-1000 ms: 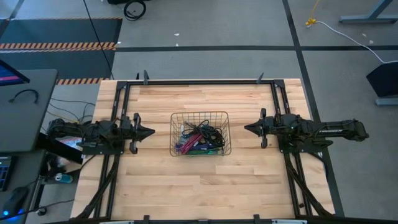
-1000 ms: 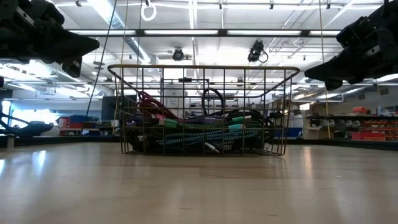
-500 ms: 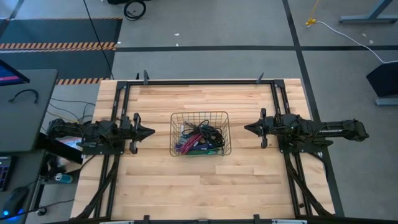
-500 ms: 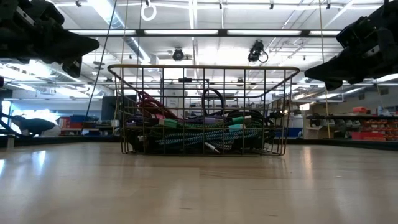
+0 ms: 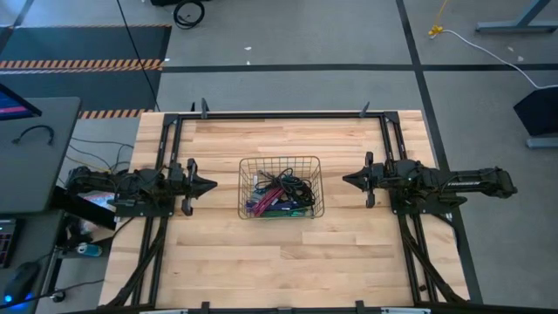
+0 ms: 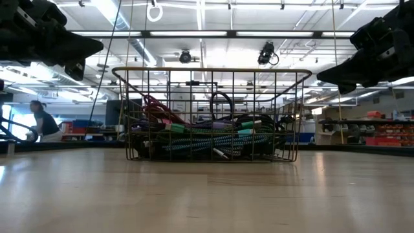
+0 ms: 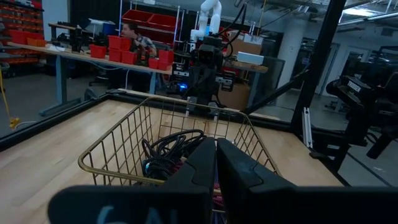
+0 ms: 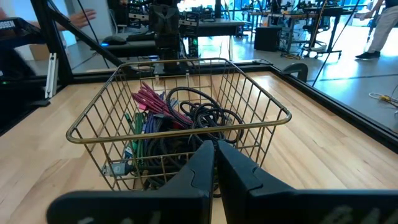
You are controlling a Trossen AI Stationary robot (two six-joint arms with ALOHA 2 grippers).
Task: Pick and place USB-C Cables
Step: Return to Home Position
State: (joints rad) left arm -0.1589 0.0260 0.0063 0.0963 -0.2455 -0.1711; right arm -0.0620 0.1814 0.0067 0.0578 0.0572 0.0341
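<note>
Only a bkgd person (image 6: pixel 44 121) shifted. You'd parked left gripper (image 5: pixel 209 185) & right gripper (image 5: pixel 347 179) clear of basket (image 5: pixel 279 160), both closed, empty, as cables (image 5: pixel 279 194) were all inside.

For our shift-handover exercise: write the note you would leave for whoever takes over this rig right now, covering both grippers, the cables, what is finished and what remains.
Left gripper: shut, empty, held above the table to the left of the wire basket, pointing at it.
Right gripper: shut, empty, mirrored on the basket's right.
USB-C cables: every one in view lies piled inside the basket, mid-table; none shows on the wood.
Done: the cables are in the basket.
Left: probably only parking the arms.
</note>
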